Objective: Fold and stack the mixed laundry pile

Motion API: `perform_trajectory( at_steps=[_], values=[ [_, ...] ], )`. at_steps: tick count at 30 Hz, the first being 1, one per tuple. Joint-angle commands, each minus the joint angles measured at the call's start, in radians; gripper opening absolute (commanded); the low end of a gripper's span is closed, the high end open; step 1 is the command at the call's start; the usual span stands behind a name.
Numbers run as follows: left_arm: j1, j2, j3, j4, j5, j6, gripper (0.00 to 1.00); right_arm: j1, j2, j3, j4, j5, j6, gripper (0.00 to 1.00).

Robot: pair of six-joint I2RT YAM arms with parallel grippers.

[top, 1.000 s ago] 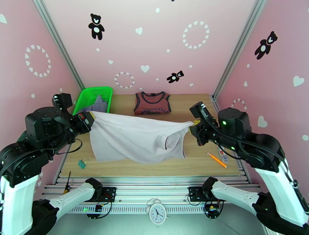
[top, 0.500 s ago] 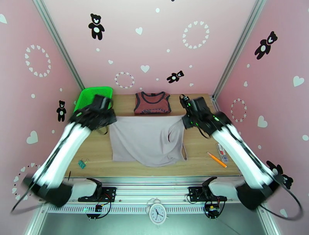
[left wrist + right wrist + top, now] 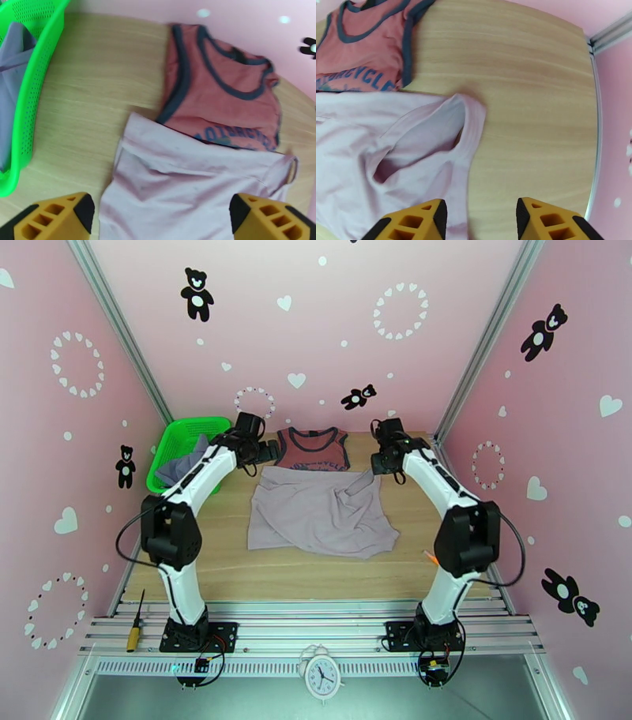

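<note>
At mid-tabletop [image 3: 213,556], the mauve piece [image 3: 320,512] is lying rumpled, its far edge overlapping the hem of the tank top [image 3: 312,451], which is lying flat at the far edge, centre. L gripper [image 3: 267,451] is hovering over the mauve piece's far-left corner, jaws spread wide, nothing btwn them. R gripper [image 3: 381,463] is hovering at its far-right corner, jaws apart, gripping nothing. The grey shirt [image 3: 180,467] is sitting in the basket [image 3: 170,447] at the far-left corner.
</note>
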Motion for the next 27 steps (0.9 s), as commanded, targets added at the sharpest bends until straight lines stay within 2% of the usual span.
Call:
perform_trajectory(
  at_steps=[1,6,12,19,24,27],
  values=[
    [-0.007,-0.174,-0.123,-0.045,-0.006,-0.019,0.96,0.014,-0.172,-0.185,-0.081,-0.008,0.159,0.55],
    [-0.039,-0.389,-0.401,-0.055,0.02,-0.113,0.96,-0.027,-0.333,-0.48,-0.038,-0.087,0.329,0.58],
    [-0.075,-0.508,-0.637,0.005,0.073,-0.182,0.96,-0.06,-0.346,-0.623,0.036,-0.168,0.455,0.55],
    [-0.094,-0.516,-0.711,0.041,0.11,-0.182,0.96,-0.06,-0.261,-0.708,0.115,-0.174,0.536,0.5],
    [-0.094,-0.51,-0.717,0.039,0.11,-0.18,0.96,-0.059,-0.21,-0.73,0.145,-0.177,0.545,0.48],
    [-0.094,-0.5,-0.734,0.043,0.111,-0.187,0.97,-0.06,-0.173,-0.729,0.172,-0.179,0.534,0.43]
  ],
)
